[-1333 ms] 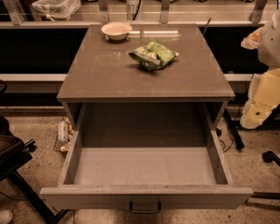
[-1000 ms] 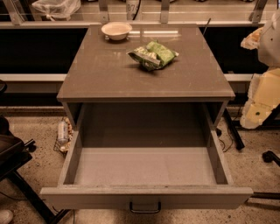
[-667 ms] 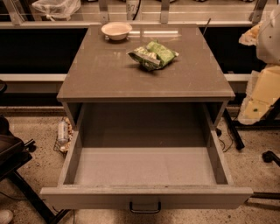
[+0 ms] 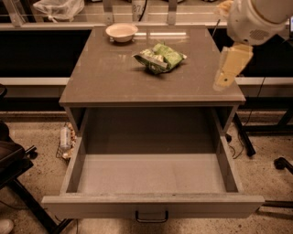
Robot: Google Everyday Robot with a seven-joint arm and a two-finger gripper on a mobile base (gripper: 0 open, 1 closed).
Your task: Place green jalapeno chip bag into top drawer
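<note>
The green jalapeno chip bag (image 4: 160,57) lies crinkled on the brown cabinet top (image 4: 114,77), towards the back and a little right of centre. The top drawer (image 4: 151,176) is pulled fully out below the top, with nothing inside it; its dark handle (image 4: 151,216) shows at the bottom edge. My gripper (image 4: 230,67) hangs from the white arm (image 4: 256,18) at the upper right, above the cabinet top's right edge. It is to the right of the bag and apart from it, holding nothing.
A shallow white bowl (image 4: 121,32) sits at the back left of the cabinet top. A plastic bag (image 4: 59,7) lies on the shelf behind. A dark chair base (image 4: 18,169) stands at the left, and cables and a stand leg (image 4: 242,135) are on the floor at the right.
My arm and gripper have moved to the left, from beside the cabinet to above its right edge. The bag, bowl and drawer have not moved.
</note>
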